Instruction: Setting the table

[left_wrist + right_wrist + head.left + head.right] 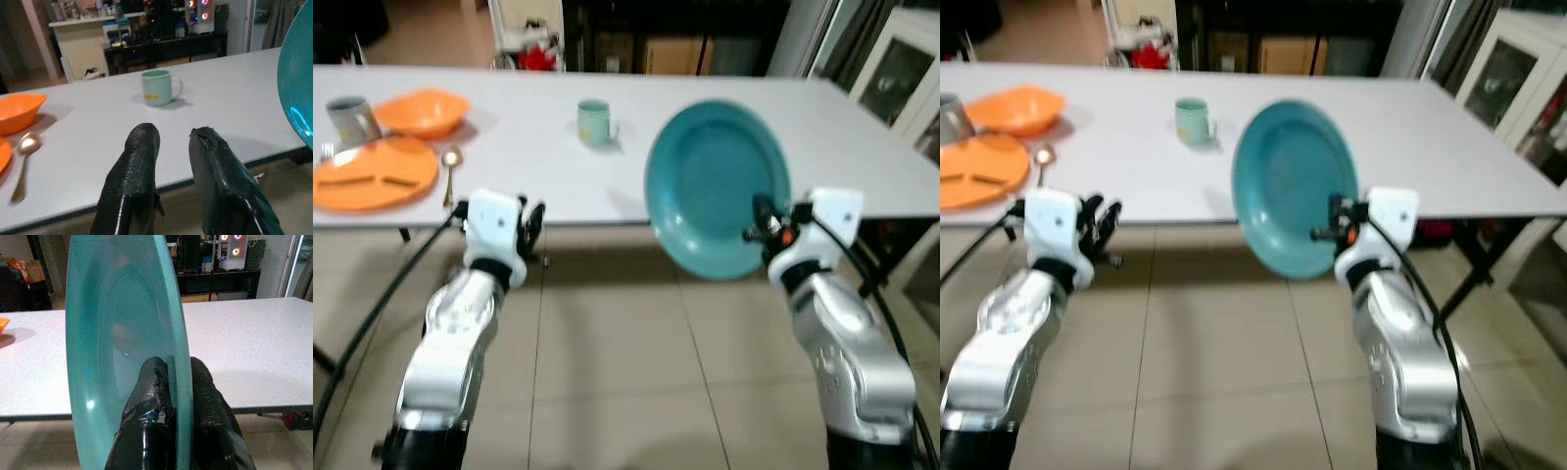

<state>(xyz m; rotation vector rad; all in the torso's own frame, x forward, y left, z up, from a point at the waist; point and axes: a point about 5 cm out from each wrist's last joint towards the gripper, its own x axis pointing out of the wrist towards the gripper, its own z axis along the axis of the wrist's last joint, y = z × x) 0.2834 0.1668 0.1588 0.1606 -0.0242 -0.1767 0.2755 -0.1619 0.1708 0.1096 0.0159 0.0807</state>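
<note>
Near front edge of table: right gripper (171, 382) holds teal plate (715, 186) upright on edge, plate face turned toward robot's left, whole plate above table height.
Right gripper state: two black fingers closed on plate rim, one on each side; grip at rim nearest the wrist.
Left gripper (171, 147): held just in front of front edge, left of centre, carrying nothing; fingers a small gap apart, nearly parallel, pointing across the table.
Table (862, 147): long white top, spans full width of head views.
Green mug (595, 122): upright, middle of table, toward far edge; handle on the robot's right side; well apart from plate.
Orange bowl (424, 112): left end of table, toward far edge.
Orange divided plate (374, 176): left end, at front edge, just in front of orange bowl.
Spoon (450, 171): gold-coloured, lying just right of orange divided plate, bowl end away from robot.
Grey metal cup (350, 119): left end, just left of orange bowl, behind orange divided plate.
Fork (327, 152): only tines visible, at far left of orange divided plate; blurred.
Background: dark shelving beyond far edge, white glass-door cabinet (901, 73) off right end of table.
Arms: both silver arms raised in front of table edge, cables trailing from each.
</note>
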